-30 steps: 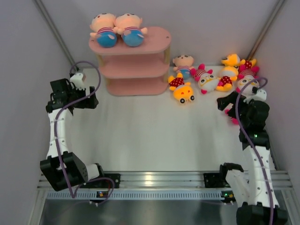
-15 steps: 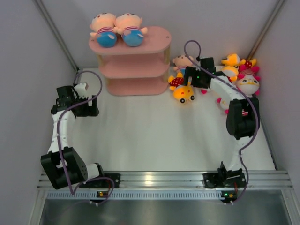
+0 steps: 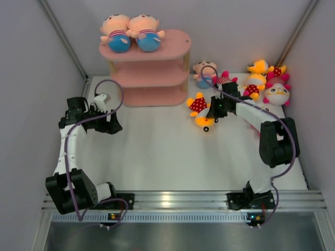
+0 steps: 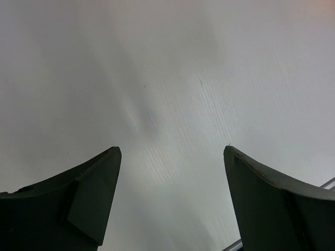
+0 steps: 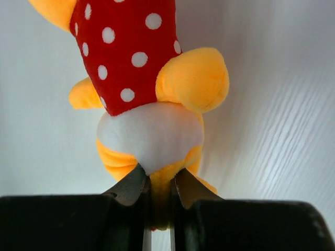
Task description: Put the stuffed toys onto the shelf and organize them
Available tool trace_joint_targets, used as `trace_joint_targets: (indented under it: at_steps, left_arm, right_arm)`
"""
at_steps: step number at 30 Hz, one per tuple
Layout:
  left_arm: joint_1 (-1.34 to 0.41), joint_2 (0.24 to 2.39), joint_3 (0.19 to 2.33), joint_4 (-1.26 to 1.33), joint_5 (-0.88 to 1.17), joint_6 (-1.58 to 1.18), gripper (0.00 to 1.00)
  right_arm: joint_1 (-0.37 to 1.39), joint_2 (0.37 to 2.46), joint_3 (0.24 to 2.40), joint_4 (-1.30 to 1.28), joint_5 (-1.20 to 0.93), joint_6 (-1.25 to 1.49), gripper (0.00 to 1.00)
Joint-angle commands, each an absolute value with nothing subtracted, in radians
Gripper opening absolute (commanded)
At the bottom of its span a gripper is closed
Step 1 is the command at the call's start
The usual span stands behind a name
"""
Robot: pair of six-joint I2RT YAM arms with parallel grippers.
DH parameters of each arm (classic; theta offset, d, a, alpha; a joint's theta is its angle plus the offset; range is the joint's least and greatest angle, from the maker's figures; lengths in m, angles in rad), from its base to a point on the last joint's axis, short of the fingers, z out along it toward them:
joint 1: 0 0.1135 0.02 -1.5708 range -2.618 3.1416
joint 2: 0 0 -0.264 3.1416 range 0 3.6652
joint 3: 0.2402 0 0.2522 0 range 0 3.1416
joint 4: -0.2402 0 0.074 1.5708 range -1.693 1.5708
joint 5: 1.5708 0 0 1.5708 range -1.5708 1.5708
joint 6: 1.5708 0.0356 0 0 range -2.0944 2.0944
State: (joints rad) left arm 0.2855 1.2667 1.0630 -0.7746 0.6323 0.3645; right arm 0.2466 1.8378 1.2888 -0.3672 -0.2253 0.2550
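The pink shelf (image 3: 175, 46) stands at the back left, with two peach-headed stuffed toys (image 3: 116, 34) (image 3: 147, 32) lying on its top board. My right gripper (image 3: 213, 111) (image 5: 158, 175) is shut on the head of a yellow-orange toy with a red white-dotted body (image 3: 201, 109) (image 5: 137, 57), which it holds to the right of the shelf. My left gripper (image 3: 113, 126) (image 4: 171, 151) is open over bare table in front of the shelf's left end, with nothing between its fingers.
More toys lie at the back right: a peach-headed doll (image 3: 203, 72), a white-faced pink one (image 3: 226, 81), a yellow-orange one (image 3: 255, 78) and another white-faced pink one (image 3: 277, 92). Grey walls close in both sides. An aluminium rail (image 3: 172, 200) runs along the near edge.
My right arm reached into the toy pile, shut on the yellow-orange toy and drew it forward, away from the others. My left gripper shifted right and slightly nearer.
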Motion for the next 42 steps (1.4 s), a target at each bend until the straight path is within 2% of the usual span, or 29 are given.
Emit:
trace_joint_targets:
  at_steps: [1, 3, 7, 11, 13, 14, 16, 21, 23, 27, 37, 42]
  left_arm:
    - [0.221, 1.195, 1.080, -0.793, 0.710, 0.460, 0.86]
    - [0.137, 1.178, 1.085, -0.793, 0.684, 0.527, 0.90]
    - [-0.059, 1.108, 1.118, -0.795, 0.612, 0.730, 0.93]
    - [-0.182, 1.129, 1.242, -0.868, 0.363, 0.917, 0.95]
    - [-0.208, 1.070, 1.252, -0.920, 0.318, 1.088, 0.98]
    - [-0.245, 1.028, 1.227, -0.925, 0.299, 1.282, 0.98]
    - [-0.277, 0.867, 1.132, -0.925, 0.317, 1.598, 0.98]
    - [-0.284, 0.562, 0.916, -0.943, 0.500, 2.007, 0.98]
    - [-0.284, 0.503, 0.853, -1.000, 0.540, 2.214, 0.98]
    - [-0.284, 0.495, 0.814, -1.097, 0.586, 2.325, 0.98]
    - [-0.288, 0.604, 0.853, -1.134, 0.597, 2.322, 0.98]
    - [-0.291, 0.627, 0.847, -1.132, 0.565, 2.318, 0.91]
  right_arm:
    - [0.267, 1.622, 1.223, -0.458, -0.463, 0.123, 0.00]
    - [0.290, 1.542, 1.218, -0.558, -0.552, 0.022, 0.00]
    - [0.408, 1.476, 1.252, -0.757, -0.554, -0.093, 0.00]
    - [0.503, 1.454, 1.278, -0.842, -0.597, -0.172, 0.00]
    - [0.579, 1.465, 1.308, -0.871, -0.613, -0.230, 0.00]
    - [0.604, 1.485, 1.319, -0.880, -0.636, -0.247, 0.00]
    - [0.667, 1.515, 1.365, -0.910, -0.667, -0.299, 0.00]
    - [0.719, 1.641, 1.515, -0.992, -0.706, -0.344, 0.00]
    - [0.742, 1.695, 1.572, -1.028, -0.703, -0.347, 0.00]
    - [0.769, 1.762, 1.702, -1.042, -0.707, -0.342, 0.00]
    - [0.807, 1.916, 1.903, -1.083, -0.678, -0.321, 0.00]
    - [0.819, 1.947, 1.980, -1.124, -0.667, -0.341, 0.00]
